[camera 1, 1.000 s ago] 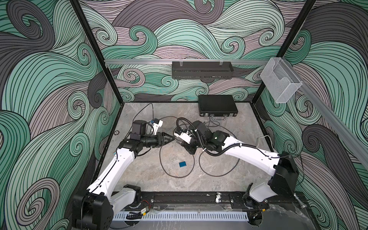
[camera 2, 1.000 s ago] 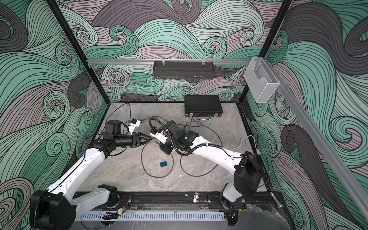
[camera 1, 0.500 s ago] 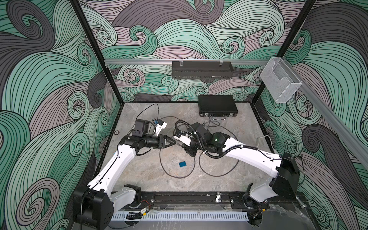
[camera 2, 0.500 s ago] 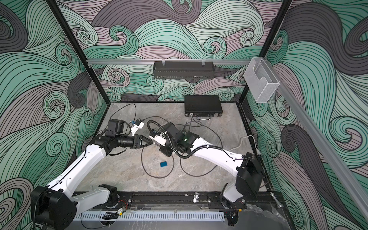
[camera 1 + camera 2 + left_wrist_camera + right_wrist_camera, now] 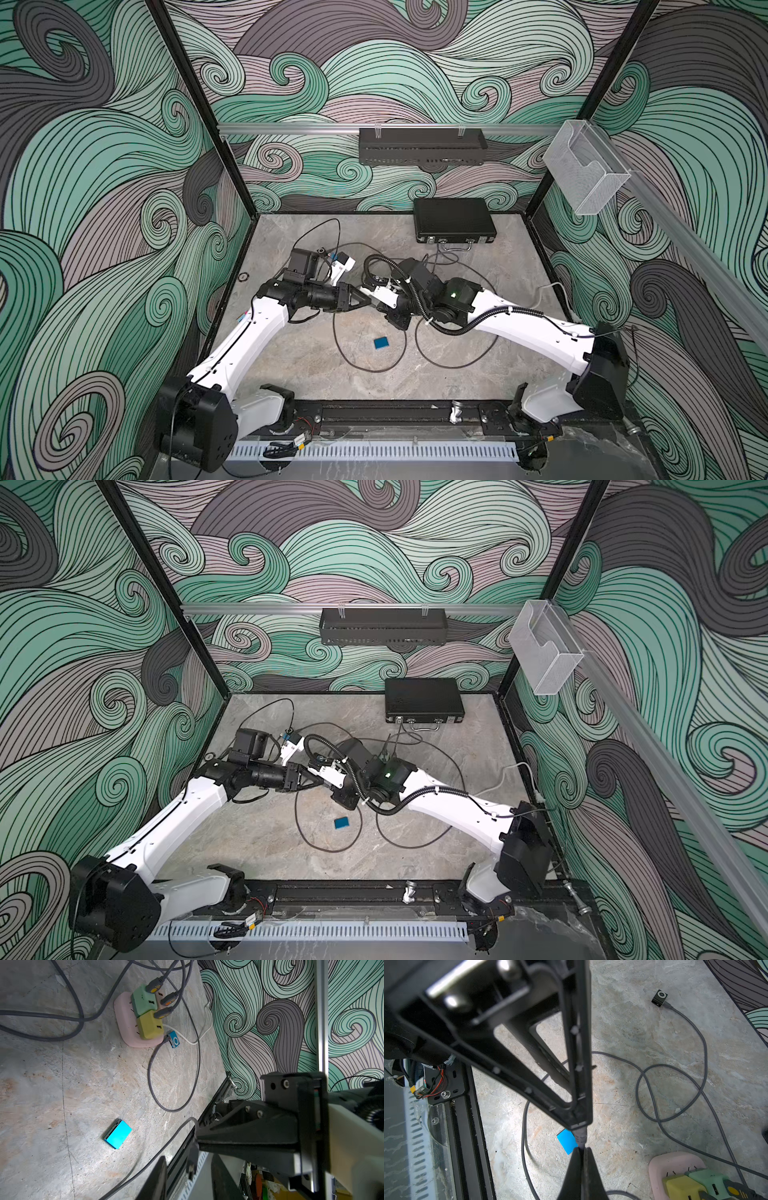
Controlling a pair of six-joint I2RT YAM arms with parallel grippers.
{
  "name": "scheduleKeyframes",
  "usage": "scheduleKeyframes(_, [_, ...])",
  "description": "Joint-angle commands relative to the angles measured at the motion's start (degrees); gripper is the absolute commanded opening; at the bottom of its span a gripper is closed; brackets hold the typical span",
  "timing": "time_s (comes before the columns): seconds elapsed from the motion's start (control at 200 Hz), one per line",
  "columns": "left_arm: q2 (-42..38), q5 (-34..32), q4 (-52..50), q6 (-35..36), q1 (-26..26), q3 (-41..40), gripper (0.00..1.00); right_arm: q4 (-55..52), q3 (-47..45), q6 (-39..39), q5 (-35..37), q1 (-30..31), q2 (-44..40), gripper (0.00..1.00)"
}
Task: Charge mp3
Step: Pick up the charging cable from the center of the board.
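Mp3 player (image 5: 381, 343), the flat blue one, lies untouched on the table (image 5: 478, 382) a little below the frame's centre in both top views. It sits inside a loop of the grey cable (image 5: 522, 1132), and the two arms meet above it in the frame. Your right gripper (image 5: 580, 1124) is clamped on the cable's plug (image 5: 580, 1136), whose tip sticks out toward the left gripper (image 5: 189, 1166). The left fingers (image 5: 159, 1180) stand apart on either side of that tip at the bottom edge of the left wrist view, with a gap showing on both sides, so nothing is pinched there yet. This reads as a hand-over or re-grip of the plug. Bring the left fingers onto the moulded body, not the metal end, which must be left bare for the socket. Square them to the plug's flat faces before you squeeze, and release the right one only once the left hold is firm. Mind the slack: the cable trails down to the table, and a tug could drag the player. Its dark end, toward the upper left in the left wrist view, is probably the port side, though no socket can be made out.
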Motion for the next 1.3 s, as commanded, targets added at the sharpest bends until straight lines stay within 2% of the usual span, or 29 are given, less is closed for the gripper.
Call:
scheduleKeyframes(0.0, [-0.42,-0.14,0.77,0.36,-0.4,1.89,0.31,-0.48,1.22,-2.08,-0.78,0.37,-1.58,0.0])
scheduleKeyframes(0.2, [0.7,3.92,0.07,0.71,-0.49,1.93,0.27,-0.01,0.69,-1.91,-0.49,0.4,-1.53,0.0])
scheduleKeyframes(0.411, [1.35,5.06,0.84,0.76,-0.58,1.85,0.23,0.21,0.6,-1.13,-0.46,0.66,-1.59,0.0])
scheduleKeyframes(0.731, [-0.55,4.0,0.4,1.21,-0.58,1.78,0.02,0.12,-0.27,-0.5,0.97,0.99,-2.34,0.0])
scheduleKeyframes(0.836, [-1.16,3.7,-0.7,1.52,-0.58,2.14,0.0,0.92,-0.11,1.45,3.23,0.91,-3.74,0.0])
scheduleKeyframes(0.871, [-1.54,3.14,-0.92,1.46,-0.58,2.21,0.0,1.61,-0.21,3.42,5.27,0.83,-4.6,0.13])
scheduleKeyframes(0.916, [-2.02,1.88,-0.95,1.11,-0.58,2.48,0.0,2.32,-0.19,5.93,7.26,0.61,-5.97,0.39])
scheduleKeyframes(0.957, [-2.58,0.63,-0.4,0.25,-0.58,2.75,0.0,2.98,-0.36,8.51,8.27,0.34,-7.54,0.48])
scheduleKeyframes(1.017, [-3.83,-2.12,1.97,-2.55,-0.58,2.83,0.0,5.35,-1.44,13.19,8.4,0.12,-10.7,0.53])
scheduleKeyframes(1.087, [-5.72,-6.77,4.89,-6.34,-0.62,2.92,0.0,9.63,-3.8,22.18,8.26,-0.25,-14.54,0.57])
scheduleKeyframes(1.172, [-8.77,-13.74,8.45,-11.03,-0.67,3.85,0.0,16.32,-7.49,34.42,4.18,-1.18,-18.28,0.57])
scheduleKeyframes(1.297, [-12.65,-17.05,18.15,-19.78,-1.37,4.25,0.0,33.05,-15.64,49.81,-3.1,-1.51,-21.12,0.56])
